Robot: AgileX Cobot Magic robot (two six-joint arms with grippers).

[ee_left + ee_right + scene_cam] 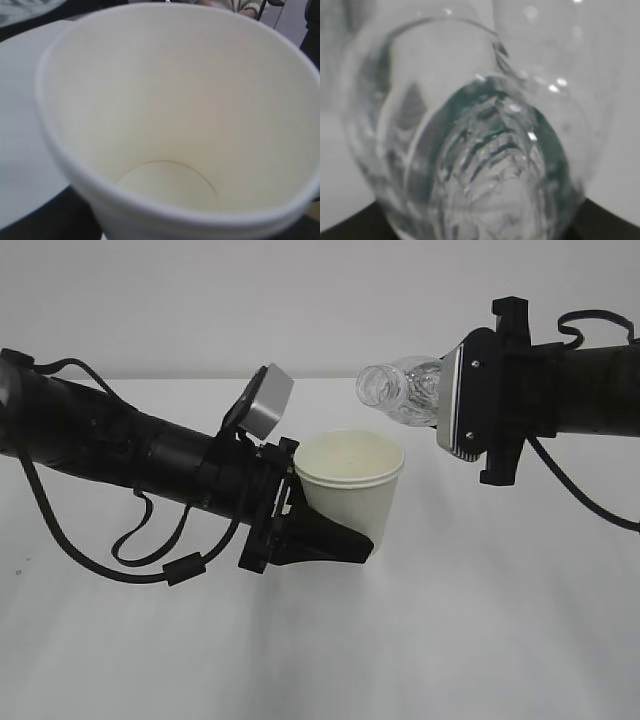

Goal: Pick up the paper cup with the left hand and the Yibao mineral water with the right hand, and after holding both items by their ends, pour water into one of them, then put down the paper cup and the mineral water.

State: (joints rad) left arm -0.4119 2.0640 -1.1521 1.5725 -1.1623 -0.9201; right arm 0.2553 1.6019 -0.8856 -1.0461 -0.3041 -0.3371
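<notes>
White table (500,640) below: left hand (330,540) fingers grasp upright paper cup (350,490), right hand (470,410) fingers grasp Yibao mineral water (400,390) horiz.

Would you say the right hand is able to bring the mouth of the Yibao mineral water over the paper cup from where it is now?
Probably yes. The right hand holds the Yibao mineral water tipped sideways, its open mouth up beside the paper cup rim, and only open air lies between them. The left hand grips the cup low, leaving its top free.
</notes>
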